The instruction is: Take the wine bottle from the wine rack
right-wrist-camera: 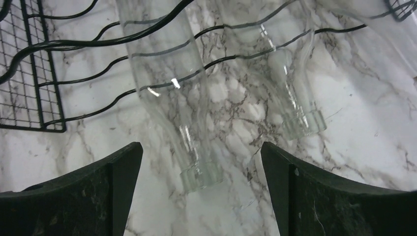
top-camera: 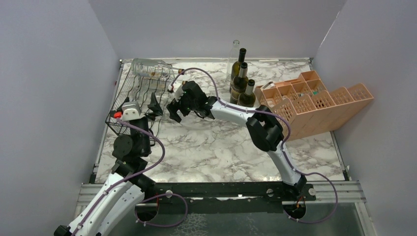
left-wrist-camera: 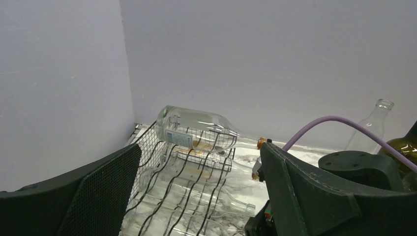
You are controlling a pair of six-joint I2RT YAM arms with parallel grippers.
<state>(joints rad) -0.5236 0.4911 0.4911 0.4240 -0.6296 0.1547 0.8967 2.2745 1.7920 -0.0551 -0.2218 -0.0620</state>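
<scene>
"Start nearest us. What is the left arm doing?"

"The left arm is at the near end of the wine rack. Its jaws are spread wide with nothing in them, and they face along the wires toward the back wall."

"Is there any room around it?"

"It's tight on the rack's left, where the edge runs just beside the side wall. On the rack's right, bare marble counter stretches well out."

"And the right arm?"

"The right arm reaches across that marble to the rack's right edge. Its jaws gape wide too and grip nothing. They hang over the mouth of a clear bottle on the lower tier, whose neck pokes out past the rack's edge. A second clear neck sticks out beside it."

"Where is the wine bottle?"

"The wine bottle lies on its side on the top tier at the rack's far end, near the back wall. Its neck points right and overhangs the edge. Neither arm touches it."

"What's farther off?"

"Right of the rack, dark bottles stand against the back wall. Beyond them is a salmon crate, tilted."
</scene>
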